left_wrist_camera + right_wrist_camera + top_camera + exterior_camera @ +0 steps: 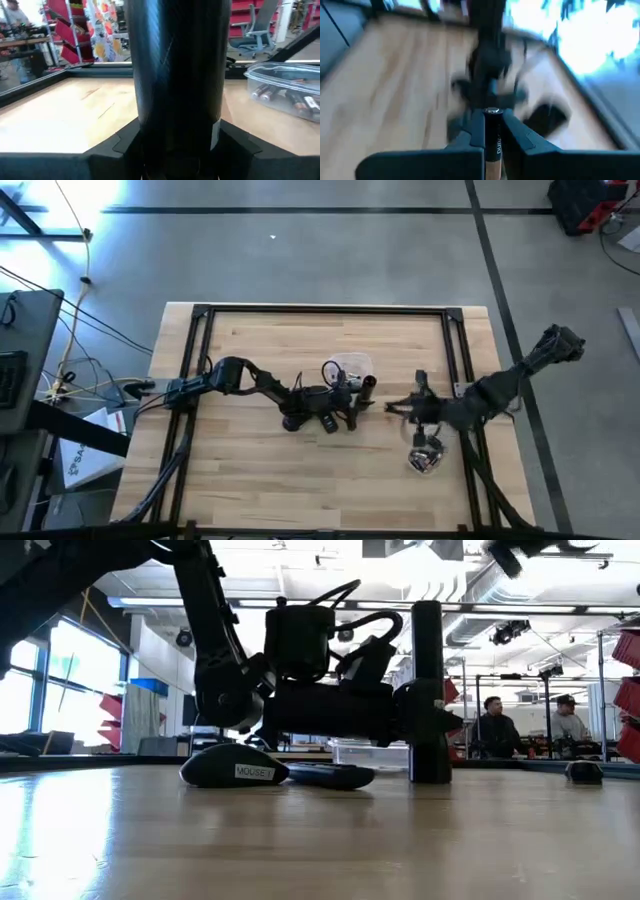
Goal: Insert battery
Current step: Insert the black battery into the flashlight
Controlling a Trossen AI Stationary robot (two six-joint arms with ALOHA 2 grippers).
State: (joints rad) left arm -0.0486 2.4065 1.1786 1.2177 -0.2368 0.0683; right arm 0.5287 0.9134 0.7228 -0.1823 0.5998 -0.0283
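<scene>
Filling the left wrist view, a dark upright cylinder (177,75), seemingly a flashlight body, sits clamped between the left gripper's (352,402) fingers (235,145), which are closed on its lower part. In the high view this gripper sits at the middle of the frame, with the cylinder standing on the tabletop (260,470); the low view shows it upright right of centre, beside a dark mouse (235,768) lying at lower left of centre. A clear tub of spare batteries (285,92) rests just behind it, at the right of the left wrist view. The right gripper (492,145) is right of centre in the high view, its fingers (470,135) shut tight on a battery (493,140), held lengthwise with one end pointing forward toward the left arm. The step in hand looks like bringing that battery to the cylinder's open top. To do it well, I would keep the cylinder steady and vertical, line the battery's axis up with the bore, and lower it gently before letting go; a tilted approach would probably catch on the rim.
</scene>
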